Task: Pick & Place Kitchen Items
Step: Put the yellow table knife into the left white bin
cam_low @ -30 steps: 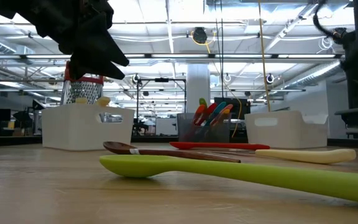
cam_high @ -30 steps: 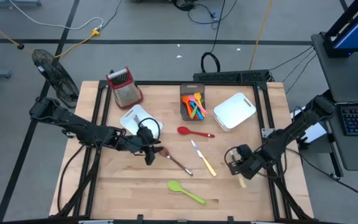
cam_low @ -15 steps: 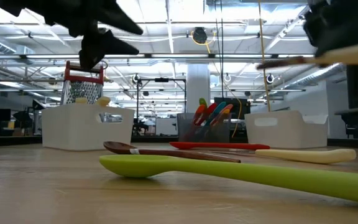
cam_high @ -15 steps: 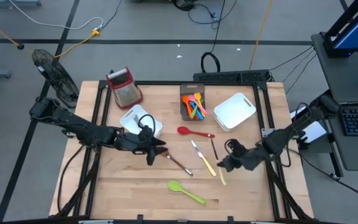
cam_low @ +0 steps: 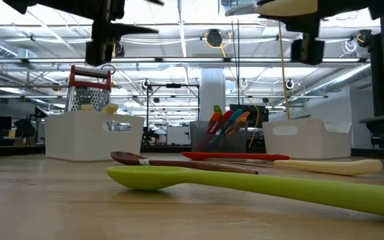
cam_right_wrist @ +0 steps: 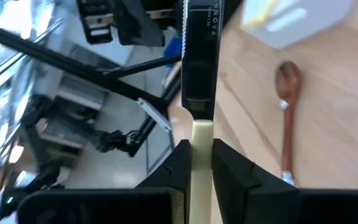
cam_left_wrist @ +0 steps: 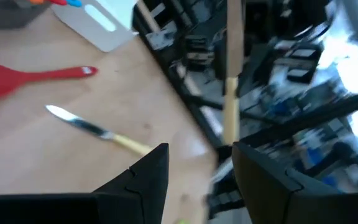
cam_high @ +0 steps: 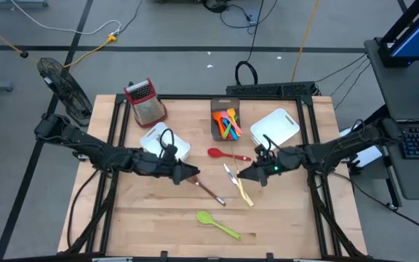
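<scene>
claws are described first: the right claw (cam_high: 256, 172) is closed on a knife (cam_right_wrist: 199, 68) by its pale yellow handle, the dark blade pointing forward, and is held above the middle of the table (cam_high: 158, 218), near the dark grey bin (cam_high: 225, 124) of coloured utensils. the left claw (cam_high: 188, 175) is held parted and empty over the brown spoon (cam_high: 208, 191). a second yellow-handled knife (cam_high: 237, 185), a red spatula (cam_high: 225, 154) and a green spoon (cam_high: 217, 224) are left lying on the table, well apart from each other.

a slip could be risked: the knife is pinched only at the narrow handle, so it may be twisted or dropped while being carried to a bin. the two claws are brought close together, and a collision is possible.

compared with a second ago, the right claw is seen moved from the right part of the table towards the centre, and the left claw's fingers are turned level.
</scene>
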